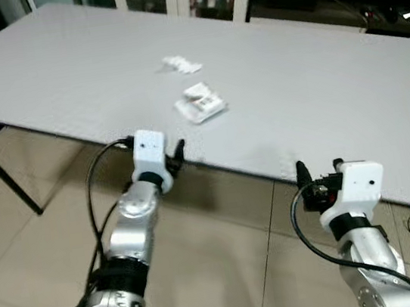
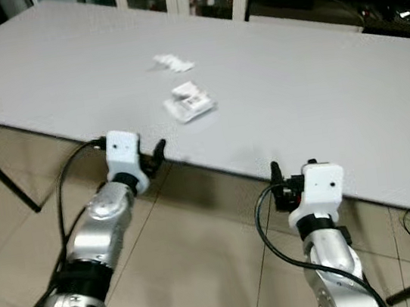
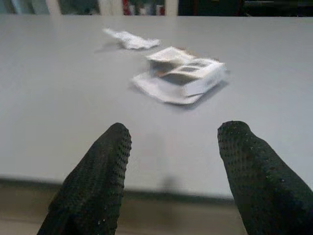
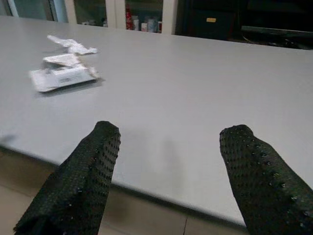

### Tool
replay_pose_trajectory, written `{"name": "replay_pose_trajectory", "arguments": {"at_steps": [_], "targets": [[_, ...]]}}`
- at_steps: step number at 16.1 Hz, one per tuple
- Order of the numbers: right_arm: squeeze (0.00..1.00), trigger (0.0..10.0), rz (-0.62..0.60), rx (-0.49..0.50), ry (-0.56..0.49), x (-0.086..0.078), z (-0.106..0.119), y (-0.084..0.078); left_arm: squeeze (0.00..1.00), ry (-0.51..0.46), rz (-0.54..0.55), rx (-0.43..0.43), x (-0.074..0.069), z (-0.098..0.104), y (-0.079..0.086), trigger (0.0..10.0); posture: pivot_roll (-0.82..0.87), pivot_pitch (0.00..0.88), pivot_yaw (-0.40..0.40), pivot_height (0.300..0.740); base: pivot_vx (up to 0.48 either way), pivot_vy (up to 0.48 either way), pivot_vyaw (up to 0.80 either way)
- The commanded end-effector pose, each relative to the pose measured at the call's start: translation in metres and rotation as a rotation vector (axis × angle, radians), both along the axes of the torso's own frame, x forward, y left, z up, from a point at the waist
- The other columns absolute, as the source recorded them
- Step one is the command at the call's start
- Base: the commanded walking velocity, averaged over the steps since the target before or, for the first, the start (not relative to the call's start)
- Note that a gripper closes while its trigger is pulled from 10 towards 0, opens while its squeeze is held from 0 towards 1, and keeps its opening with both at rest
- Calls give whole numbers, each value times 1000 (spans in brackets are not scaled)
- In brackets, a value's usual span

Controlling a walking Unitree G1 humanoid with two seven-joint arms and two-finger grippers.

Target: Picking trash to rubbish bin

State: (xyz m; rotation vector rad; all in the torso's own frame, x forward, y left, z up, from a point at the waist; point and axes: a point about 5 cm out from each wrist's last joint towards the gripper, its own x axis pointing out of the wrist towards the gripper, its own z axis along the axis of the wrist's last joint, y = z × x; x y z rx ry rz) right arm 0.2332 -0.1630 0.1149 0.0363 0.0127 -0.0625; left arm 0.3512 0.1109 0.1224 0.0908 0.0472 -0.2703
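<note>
Left gripper (image 3: 171, 161) at the near edge of the grey table (image 1: 318, 92), fingers spread wide, nothing between them; it points at the flattened white packet (image 1: 200, 103), which lies on the table a little beyond the edge, near but not touching; farther back, well apart from the gripper, a small crumpled white wrapper (image 1: 181, 64); right gripper (image 4: 168, 161) also at the table edge, well to the right of the trash, fingers wide apart and empty.

Handling, as a guess: both pieces look like thin paper or foil, very light, soft, likely to crush or slide on the smooth top; packet is best pinched across its raised folded side, not the flat skirt; wrapper at its bunched middle.

Hard to tell: print on the packet too blurred to read; whether anything is inside it, cannot say; rubbish bin not located; cabinets behind the table dark, contents unclear.
</note>
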Motion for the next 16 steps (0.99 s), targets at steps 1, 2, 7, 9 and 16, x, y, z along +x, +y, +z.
{"name": "replay_pose_trajectory", "arguments": {"at_steps": [1, 2, 7, 9, 16], "targets": [[0, 10000, -6, -14, -26, 1, 7, -1, 0, 10, -11, 15, 1, 0, -1, 10000, 141, 82, -74, 740, 465, 0, 0], [0, 10000, -4, -17, -28, 1, 7, -1, 0, 11, -13, 16, 1, -1, -1, 10000, 142, 82, -74, 740, 465, 0, 0], [0, 10000, 6, -27, -36, 2, 9, 3, 0, 9, -21, 4, 1, 1, -2, 10000, 144, 85, -70, 740, 375, 0, 0], [0, 10000, 6, -28, -38, 3, 9, 4, 0, 27, -26, 25, 0, -3, -2, 10000, 143, 87, -69, 740, 0, 0, 0], [0, 10000, 6, -14, -64, 3, 16, 7, 0, 76, -21, 33, 1, -14, -1, 10000, 135, 102, -70, 740, 0, 0, 0]]}}
